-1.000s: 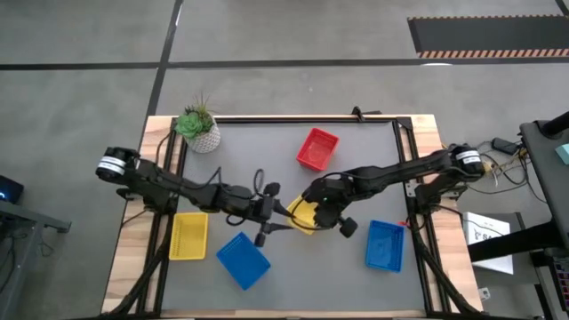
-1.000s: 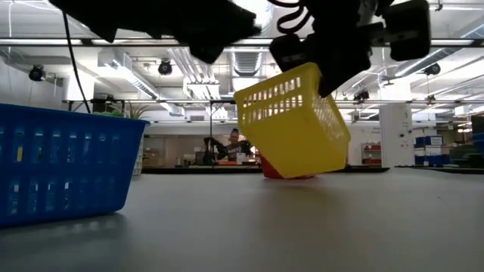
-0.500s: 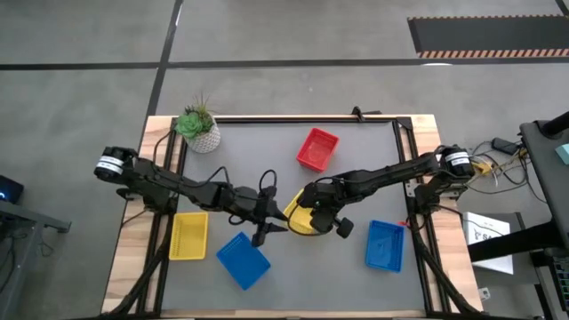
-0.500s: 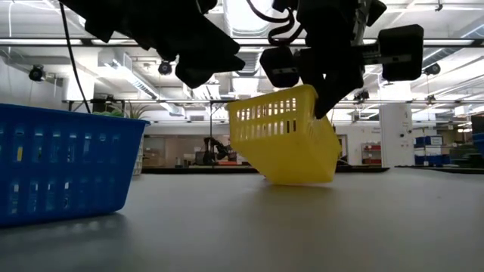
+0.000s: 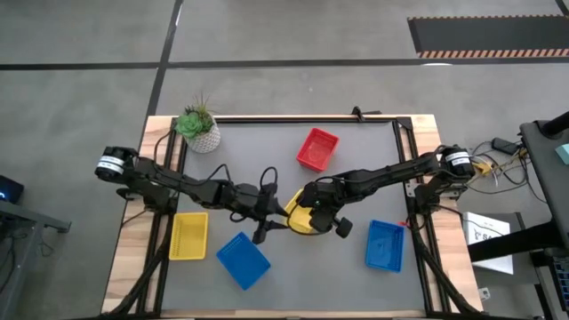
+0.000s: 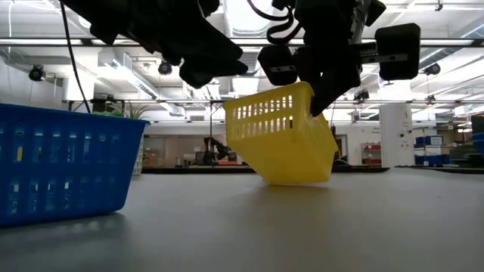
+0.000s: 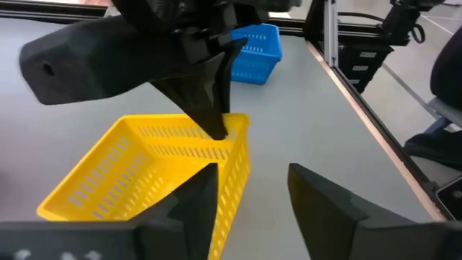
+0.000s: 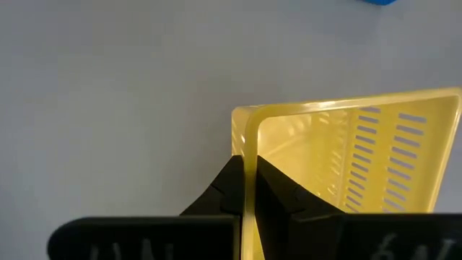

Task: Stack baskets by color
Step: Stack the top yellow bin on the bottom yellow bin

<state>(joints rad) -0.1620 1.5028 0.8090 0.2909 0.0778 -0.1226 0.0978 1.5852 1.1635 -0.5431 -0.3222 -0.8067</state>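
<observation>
A yellow basket [image 5: 300, 218] stands tilted near the table's middle, and my right gripper [image 5: 313, 209] is shut on it. Its lower edge [image 6: 293, 180] is on the table. My left gripper [image 7: 249, 172] is open at the basket's left end. One finger [image 7: 198, 206] is over the basket's inside and the other [image 7: 325, 206] is outside its end wall [image 7: 234, 173]. Standing apart are a second yellow basket [image 5: 188, 236], two blue baskets [image 5: 242, 260] [image 5: 384, 244] and a red basket [image 5: 317, 148]. My right gripper pinches the basket's rim [image 8: 245, 144] between its two fingers, close to a corner [image 8: 242, 114]. The fingers [image 7: 216, 115] come slanting down from above. The basket hangs tilted below them, its opening turned toward the left arm and its bottom edge on the table. My left gripper: I cannot tell whether its finger touches the basket.
A white potted plant [image 5: 200, 129] stands at the far left corner. The near blue basket [image 6: 64, 162] fills the low view's left. A black frame [image 5: 400, 133] runs along the far and right edges.
My right gripper has come down and a little toward the table's left with the yellow basket. The basket hung clear and steeply tilted. Now it is less tilted and its bottom edge rests on the table. My left gripper has tipped and rolled a little beside it.
</observation>
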